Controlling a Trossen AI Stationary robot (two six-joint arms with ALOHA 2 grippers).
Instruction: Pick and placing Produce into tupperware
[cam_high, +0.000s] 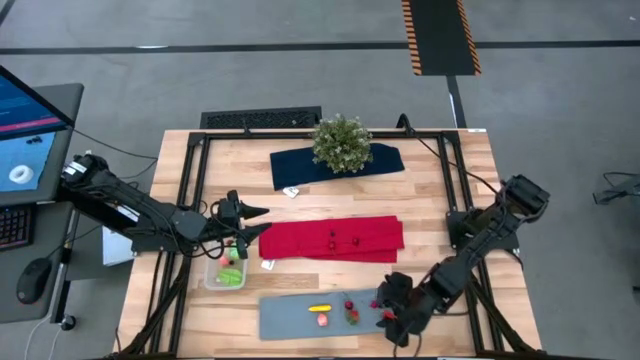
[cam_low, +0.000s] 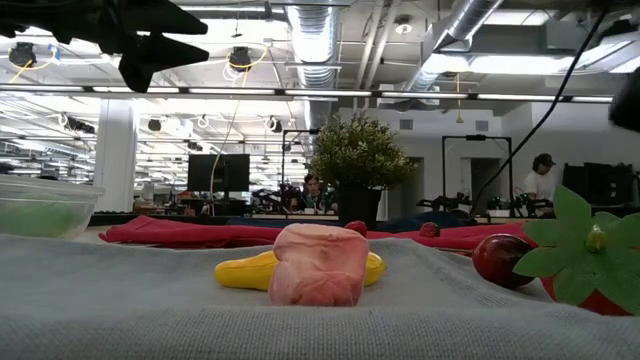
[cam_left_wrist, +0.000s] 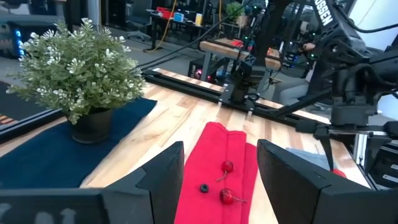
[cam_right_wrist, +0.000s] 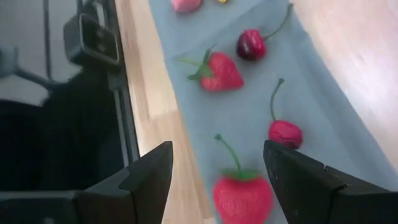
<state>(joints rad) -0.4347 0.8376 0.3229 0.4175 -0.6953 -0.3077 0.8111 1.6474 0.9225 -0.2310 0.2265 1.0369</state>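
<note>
red strawberries (cam_right_wrist: 222, 71), grey mat (cam_high: 285, 316), red cloth (cam_high: 300, 240), navy cloth (cam_high: 290, 167)

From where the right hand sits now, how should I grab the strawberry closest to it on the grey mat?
Come straight down with the open right hand and close across the strawberry at its plump red body, below the green cap. It lies flat on the grey mat between the fingers, its thin stem too slight to pinch.

In the low view the tupperware (cam_low: 45, 205) is cut by the left edge, so only its green content shows. The right wrist view cuts the nearest strawberry (cam_right_wrist: 242, 198) at the bottom edge.
</note>
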